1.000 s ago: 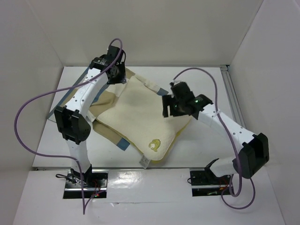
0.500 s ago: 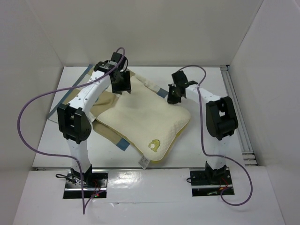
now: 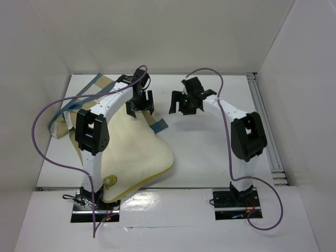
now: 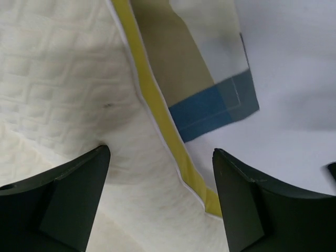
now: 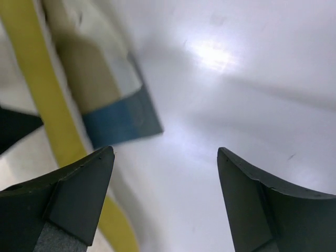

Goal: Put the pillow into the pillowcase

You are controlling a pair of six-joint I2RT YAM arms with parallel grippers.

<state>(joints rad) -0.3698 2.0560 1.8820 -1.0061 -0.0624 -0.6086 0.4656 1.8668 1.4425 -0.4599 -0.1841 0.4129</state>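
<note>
I'm hovering the left gripper (image 3: 140,108) and right gripper (image 3: 185,108), both spread and empty, at the far edge of the pillow (image 3: 139,152). I'm judging this as setup: the pillowcase (image 3: 159,125) beneath needs pinching next.

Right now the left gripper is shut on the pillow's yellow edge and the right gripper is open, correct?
Not quite: the left gripper is open too, spread above the pillow at its yellow edge without gripping it, as the left wrist view shows. The right gripper is open, as you said.

We read no text anywhere; small yellow emblem (image 3: 109,181) on plump cream quilted pillow (image 3: 137,152) is too small to make out.
</note>
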